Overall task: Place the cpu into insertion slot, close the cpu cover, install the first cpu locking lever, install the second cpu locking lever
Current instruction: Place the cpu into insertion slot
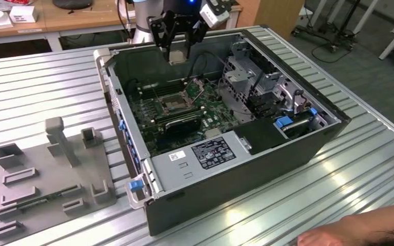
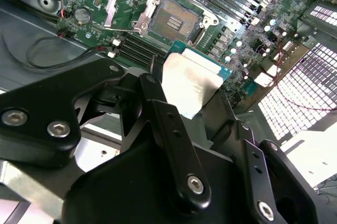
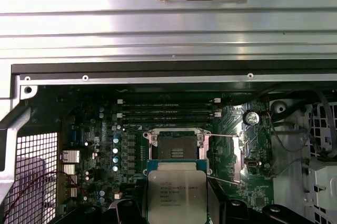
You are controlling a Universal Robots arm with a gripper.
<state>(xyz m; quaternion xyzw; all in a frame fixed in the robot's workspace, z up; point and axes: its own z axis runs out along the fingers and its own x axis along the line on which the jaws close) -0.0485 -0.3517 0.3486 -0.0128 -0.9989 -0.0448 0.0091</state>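
Observation:
My gripper (image 1: 178, 47) hangs above the open computer case, shut on the cpu (image 1: 177, 57). The cpu (image 3: 176, 192) is a pale silvery square with a green edge, held flat between my two black fingers (image 2: 158, 113). It hovers above the insertion slot (image 3: 178, 151) and a little to one side of it. The slot (image 1: 173, 102) is a dark square socket on the green motherboard, uncovered and with nothing in it. The cpu cover (image 2: 124, 2) is a silvery frame plate, swung up and open at one side of the socket. Thin metal levers (image 3: 221, 136) stick out beside the socket.
The case walls (image 1: 125, 128) surround the board. A grey power supply box (image 1: 204, 154) and a metal drive cage (image 1: 252, 82) stand inside the case. Long black memory slots (image 3: 166, 112) run beside the socket. A grey fixture block (image 1: 46, 174) sits at the exterior view's left. A person's hand (image 1: 361, 230) is at the lower right.

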